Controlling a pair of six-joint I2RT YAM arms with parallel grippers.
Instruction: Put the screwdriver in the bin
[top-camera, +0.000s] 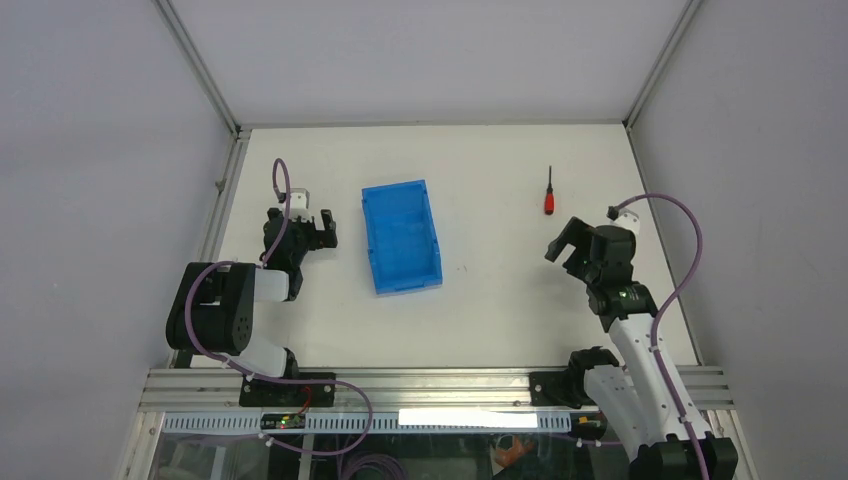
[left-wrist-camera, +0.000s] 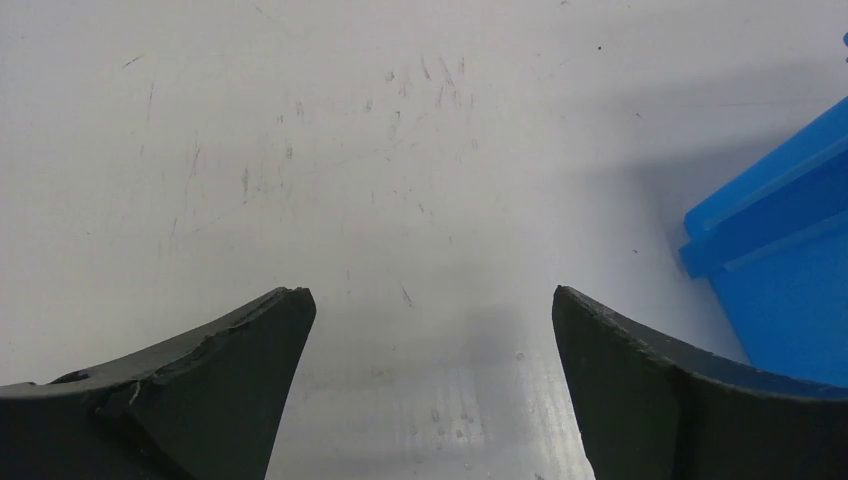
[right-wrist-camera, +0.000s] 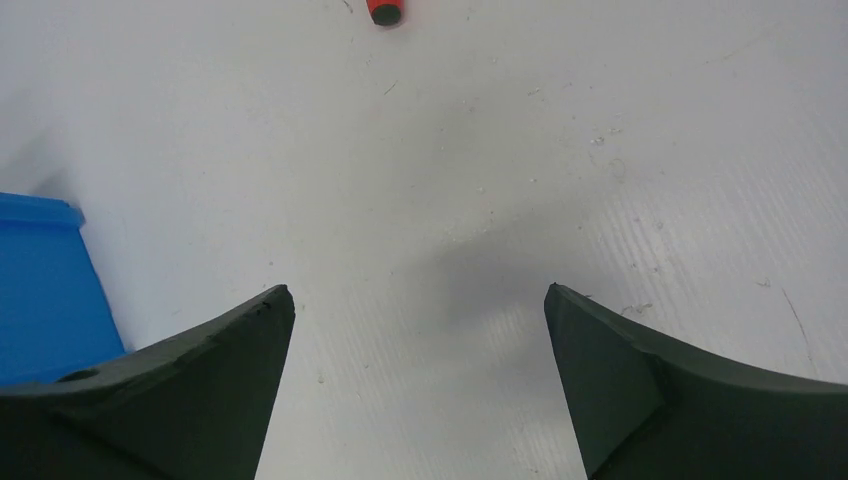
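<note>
The screwdriver (top-camera: 548, 196) has a red handle and a thin black shaft and lies on the white table at the back right, shaft pointing away. Only its handle end (right-wrist-camera: 386, 11) shows at the top of the right wrist view. The blue bin (top-camera: 401, 235) stands in the middle of the table; its corner shows in the left wrist view (left-wrist-camera: 780, 250) and the right wrist view (right-wrist-camera: 40, 290). My right gripper (top-camera: 567, 243) is open and empty, just short of the screwdriver. My left gripper (top-camera: 315, 222) is open and empty, left of the bin.
White walls with metal frame posts (top-camera: 200, 70) enclose the table on three sides. An aluminium rail (top-camera: 430, 385) runs along the near edge by the arm bases. Purple cables (top-camera: 680, 260) loop from both arms.
</note>
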